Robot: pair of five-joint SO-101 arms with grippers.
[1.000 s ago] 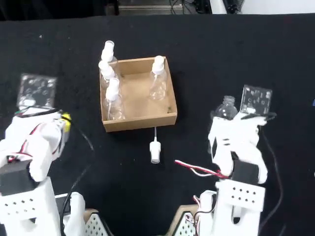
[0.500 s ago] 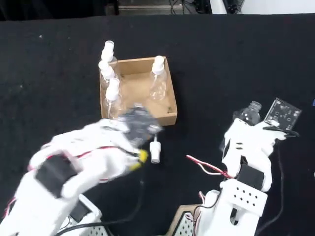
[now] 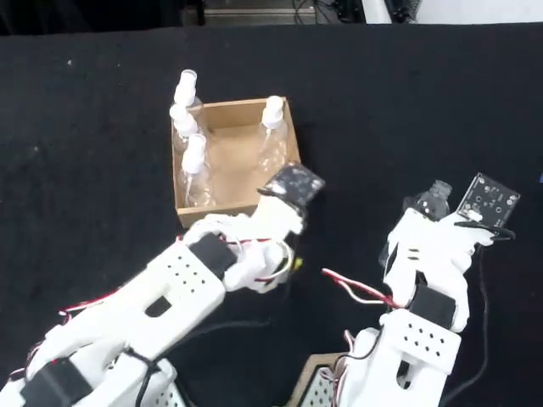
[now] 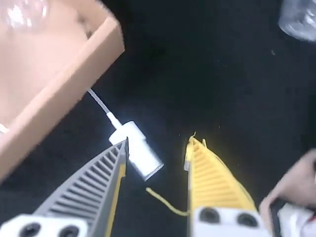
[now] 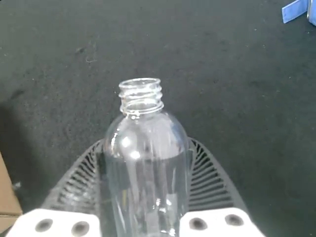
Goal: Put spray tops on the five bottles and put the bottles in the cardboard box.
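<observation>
Spray top (image 4: pixel 138 153) below spread left fingers (image 4: pixel 104 174), beside cardboard box (image 4: pixel 64 94)

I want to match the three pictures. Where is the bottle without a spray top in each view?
High view: uncapped bottle, right of the cardboard box.
Left wrist view: probably the blurred clear shape beyond the left gripper.
Right wrist view: held in the right gripper, neck open.
Shared landmark: the cardboard box, in all three.

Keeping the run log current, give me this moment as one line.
left claw: open above spray top on table | right claw: shut on uncapped bottle | box: capped bottles inside
</observation>
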